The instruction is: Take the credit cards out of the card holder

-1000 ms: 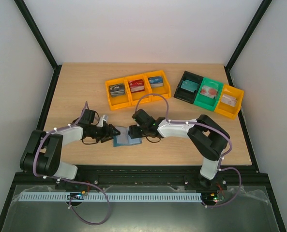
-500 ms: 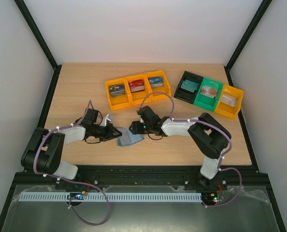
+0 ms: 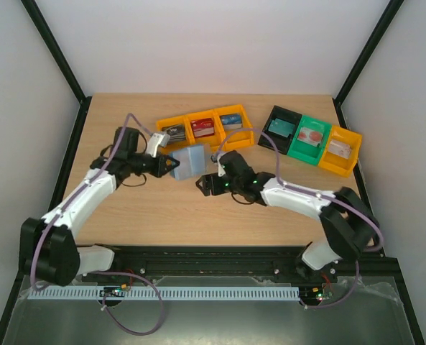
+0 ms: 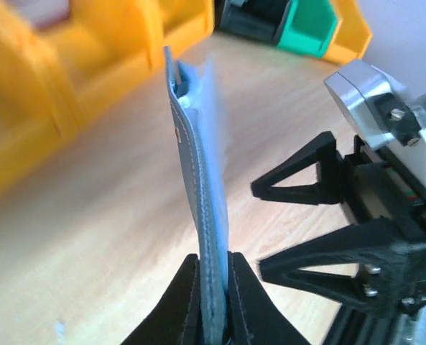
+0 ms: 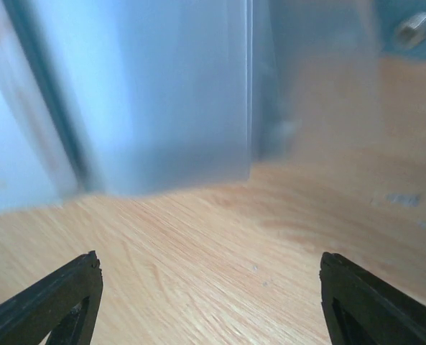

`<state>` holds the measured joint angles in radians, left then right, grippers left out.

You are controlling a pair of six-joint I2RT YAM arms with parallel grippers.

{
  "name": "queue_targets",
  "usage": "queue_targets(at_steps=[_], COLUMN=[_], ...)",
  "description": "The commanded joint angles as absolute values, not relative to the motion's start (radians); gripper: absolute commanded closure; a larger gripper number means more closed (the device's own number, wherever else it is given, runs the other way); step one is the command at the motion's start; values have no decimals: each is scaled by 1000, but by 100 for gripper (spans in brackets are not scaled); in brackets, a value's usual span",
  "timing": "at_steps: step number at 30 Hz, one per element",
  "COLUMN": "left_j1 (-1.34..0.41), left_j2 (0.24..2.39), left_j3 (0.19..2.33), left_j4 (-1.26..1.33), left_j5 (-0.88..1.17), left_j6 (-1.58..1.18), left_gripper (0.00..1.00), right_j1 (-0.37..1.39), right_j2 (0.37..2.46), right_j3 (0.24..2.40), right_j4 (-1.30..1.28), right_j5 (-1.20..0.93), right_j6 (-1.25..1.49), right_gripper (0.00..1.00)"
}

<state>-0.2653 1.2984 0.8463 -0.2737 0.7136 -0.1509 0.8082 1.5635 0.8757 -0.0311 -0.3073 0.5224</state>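
Table (image 3: 126, 215): pale wood, filling the middle of the top view.
Yellow bins (image 3: 180, 147): upper centre, with cards lying in them.
Black, green and yellow bins (image 3: 299, 152): upper right, well apart from both grippers.
Left gripper (image 3: 171, 166): left of centre, fingers pressed together on one edge of the card holder.
Right gripper (image 3: 200, 185): centre, jaws spread wide and holding nothing.
Card holder (image 3: 189, 164): teal-blue with pale sleeves, seemingly held clear of the table just below the yellow bins.
Holder's axis: in the left wrist view it stands edge-on, running straight up the frame from the pinch, its free edge at the top.
Deciding relation: the holder lies just up and left of the right gripper, near but apart; that open gripper faces it and is the arm free to reach in.
Credit cards: none can be made out inside the holder; the sleeves are blurred.
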Motion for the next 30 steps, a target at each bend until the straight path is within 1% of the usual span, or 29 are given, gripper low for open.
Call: queue_targets(at_steps=[1,2,4,5,7,9,14,18,24,30], left_j1=[-262,-261,-259,-258,-257,-257,-256,-255,-255,-248], left_j2=[1201,1179,1147,1139,1125,1112,1096,1080,1074,1085], left_j3=[982,1011,1066,1103,1180,1250,1387,1410,1456,1486], left_j4=[-511,-547,-628,-672,-767,-811,-921,-962,-1072,-1110], left_j5=[708,740,794,816,828,818,894,963,1027,1150], left_j6=[157,189,262,294,342,357,411,430,549,584], left_gripper=[98,98,98,98,98,98,98,98,98,98], right_j1=[795,795,796,795,796,795,793,793,794,794], right_j2=[1373,1320,1205,1154,1076,1043,1087,1107,1109,1181], right_j3=[875,857,801,763,721,730,867,945,985,1028], right_j4=[-16,25,128,181,272,289,168,147,124,55], right_j5=[-304,-324,-367,-387,-446,-495,-521,-587,-593,-713], right_j6=[371,360,342,333,308,269,187,181,152,145], right_gripper=[15,12,3,1,1,2,1,1,1,1])
